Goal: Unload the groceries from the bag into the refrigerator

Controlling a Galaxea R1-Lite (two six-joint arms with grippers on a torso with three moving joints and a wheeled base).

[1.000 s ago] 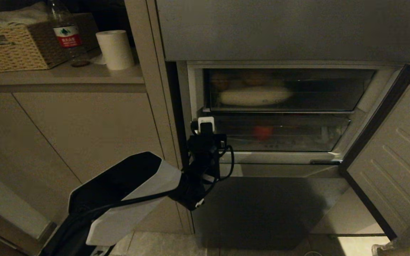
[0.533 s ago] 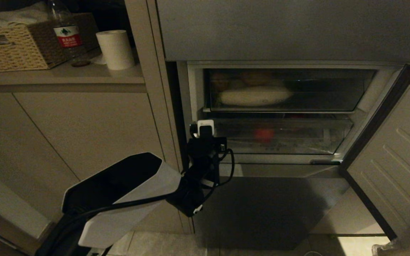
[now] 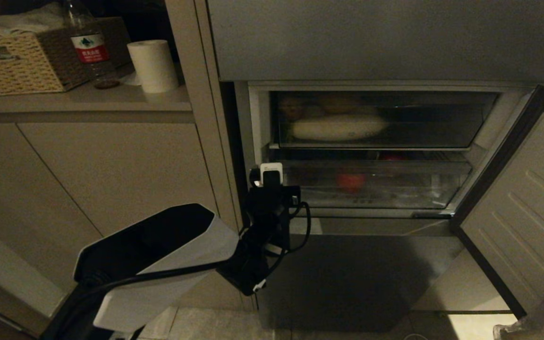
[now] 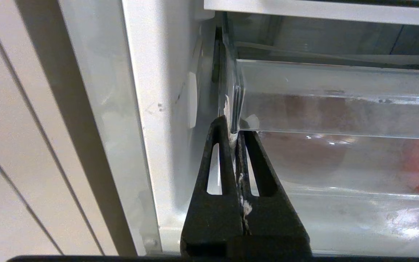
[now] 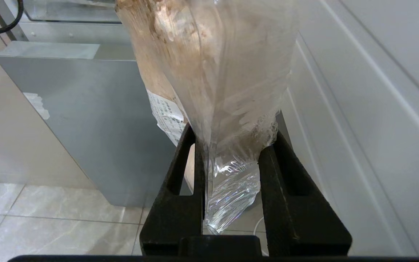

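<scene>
- The refrigerator stands with a lower door swung open to the right, two clear drawers showing inside, their long axes running side to side.
- The left gripper is pinched tight on the left corner of the lower drawer, which sits slightly out from the cabinet.
- The right gripper clamps the neck of a clear pack of what looks like pale beige produce, its length pointing away from the fingers, toward the fridge.
</scene>
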